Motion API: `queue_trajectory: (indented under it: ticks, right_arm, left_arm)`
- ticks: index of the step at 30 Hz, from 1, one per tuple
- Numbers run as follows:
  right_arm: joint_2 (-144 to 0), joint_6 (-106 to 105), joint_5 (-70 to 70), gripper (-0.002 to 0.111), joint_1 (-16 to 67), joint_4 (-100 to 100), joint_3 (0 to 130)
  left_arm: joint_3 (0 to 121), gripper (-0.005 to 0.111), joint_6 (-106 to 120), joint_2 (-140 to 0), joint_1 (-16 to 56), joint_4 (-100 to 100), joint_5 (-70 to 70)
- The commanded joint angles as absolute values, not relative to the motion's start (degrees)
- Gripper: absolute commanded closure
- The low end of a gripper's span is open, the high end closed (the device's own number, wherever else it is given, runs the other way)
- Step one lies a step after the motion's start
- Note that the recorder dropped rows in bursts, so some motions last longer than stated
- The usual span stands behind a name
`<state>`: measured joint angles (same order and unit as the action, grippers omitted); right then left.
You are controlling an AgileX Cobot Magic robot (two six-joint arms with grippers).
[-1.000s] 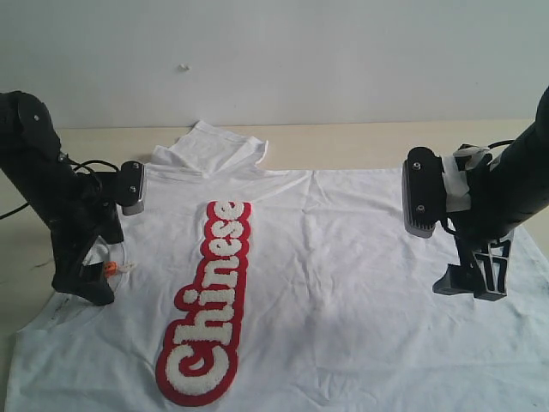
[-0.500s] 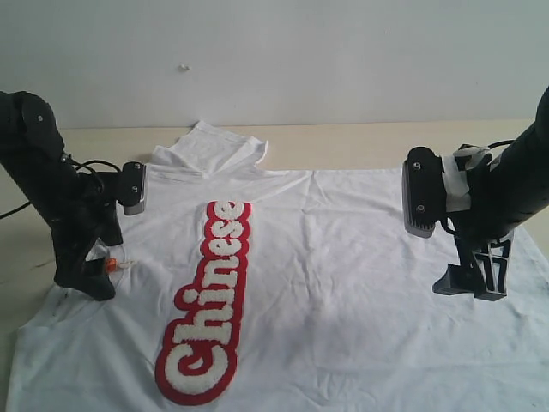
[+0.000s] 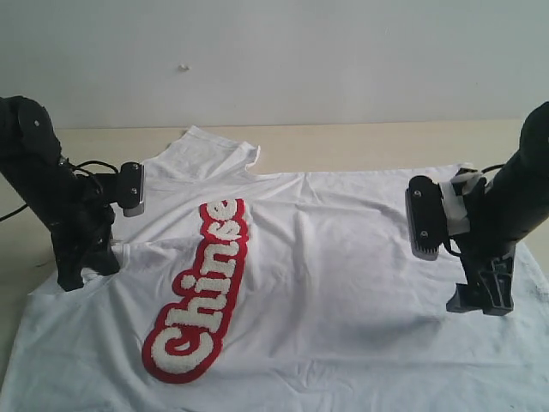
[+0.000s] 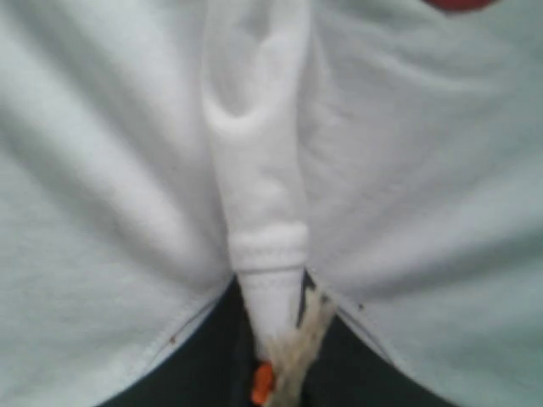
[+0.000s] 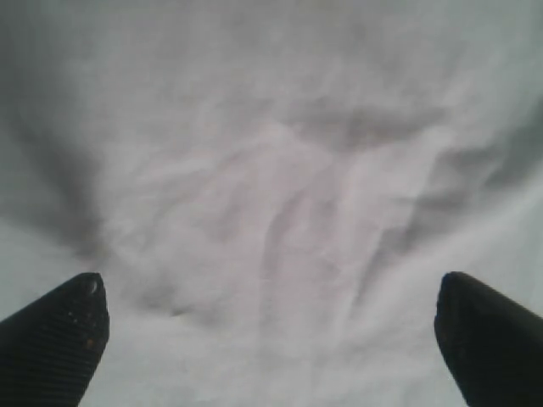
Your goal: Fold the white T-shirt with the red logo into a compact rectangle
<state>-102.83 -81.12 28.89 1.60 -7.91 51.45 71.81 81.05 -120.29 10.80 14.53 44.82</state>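
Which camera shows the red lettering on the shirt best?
The exterior view: most of the red logo lies in sight. The left wrist view catches only a red sliver; the right wrist view, just the white T-shirt.

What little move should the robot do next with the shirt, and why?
Probably shut the right claw on the shirt under it. The left claw is pinching the collar, but the right one stands wide open over wrinkled cloth, holding nothing. Both ends likely need a grip before folding.
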Motion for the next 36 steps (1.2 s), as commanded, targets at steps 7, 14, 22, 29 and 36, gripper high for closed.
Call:
queue_trajectory:
  ticks: [7, 14, 22, 29, 36]
  right_arm:
    - [-108.6, -82.9, 43.7, 0.003, -4.8, -6.7, 61.0]
    - [-108.8, -81.9, 49.6, 0.003, -6.9, -0.4, 64.4]
    - [-112.8, -78.8, 45.8, 0.003, -9.5, -0.5, 64.4]
    - [-117.5, -77.7, 45.3, 0.006, -9.5, -1.4, 64.4]
    - [-119.3, -76.3, 44.5, 0.086, -9.5, -1.3, 64.4]
  left_arm:
    - [69.5, 0.086, 80.5, -122.5, 10.9, 11.2, 47.0]
    - [69.5, 0.08, 80.5, -122.5, 10.9, 11.2, 46.9]
    - [69.5, 0.08, 80.5, -122.5, 10.9, 11.4, 46.9]
    - [69.5, 0.08, 80.5, -122.5, 10.9, 11.7, 46.2]
    - [69.5, 0.08, 80.5, -122.5, 10.9, 11.8, 45.9]
